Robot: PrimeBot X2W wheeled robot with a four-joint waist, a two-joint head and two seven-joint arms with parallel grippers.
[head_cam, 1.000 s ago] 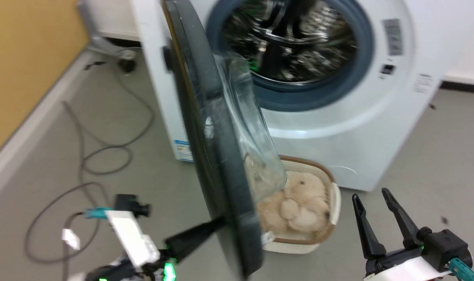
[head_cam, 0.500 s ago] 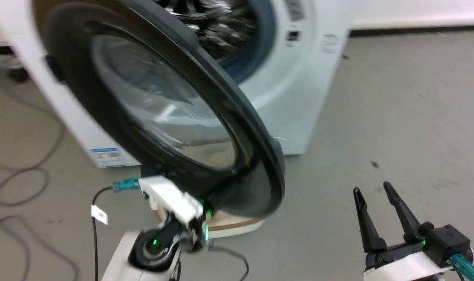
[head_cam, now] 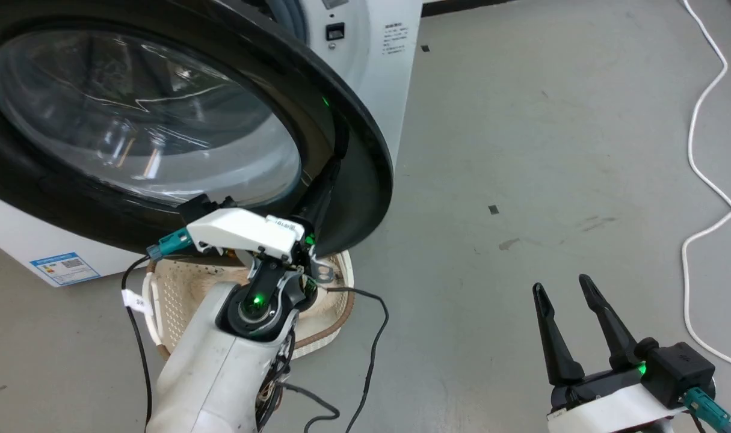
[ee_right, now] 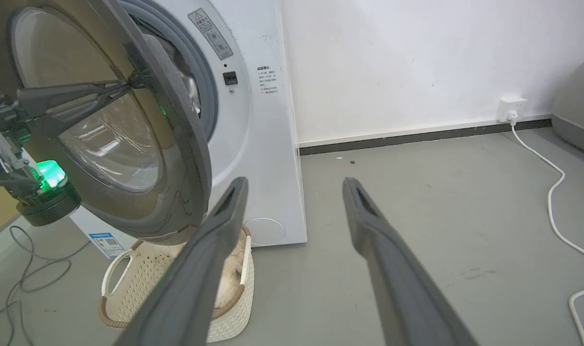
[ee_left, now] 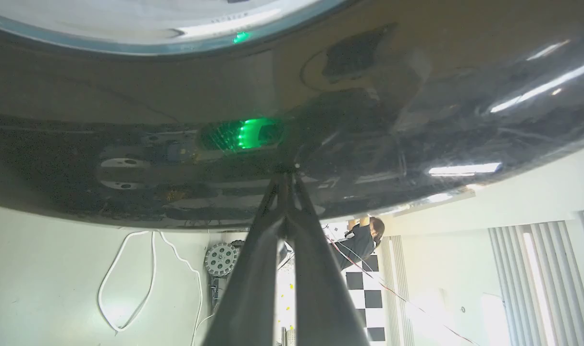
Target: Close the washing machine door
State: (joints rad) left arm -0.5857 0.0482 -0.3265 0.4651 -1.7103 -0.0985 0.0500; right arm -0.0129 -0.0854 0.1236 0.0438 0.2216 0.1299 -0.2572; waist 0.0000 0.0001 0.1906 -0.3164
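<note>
The washing machine door [head_cam: 130, 114], a big black disc with a bulging glass centre, stands partly open in front of the white washing machine [head_cam: 383, 84]. My left gripper [head_cam: 334, 168] is shut, with its tips pressed against the door's outer black face near its free rim. Up close, those tips [ee_left: 287, 175] touch the glossy door [ee_left: 128, 144]. In the right wrist view a gap shows between the door [ee_right: 176, 144] and the machine [ee_right: 258, 144], with the grey gasket [ee_right: 198, 81] in it. My right gripper [head_cam: 562, 285] hovers open over the floor at the lower right, holding nothing.
A white lattice basket [head_cam: 172, 288] with a beige plush toy sits on the floor under the door. A white cable [head_cam: 699, 120] loops along the right side to a wall socket [ee_right: 510, 108]. Grey cables [ee_right: 27, 278] lie left of the machine.
The head camera has turned right. The door has swung from edge-on toward the machine's front, with my shut left gripper staying against it. The right gripper has moved and turned, still open.
</note>
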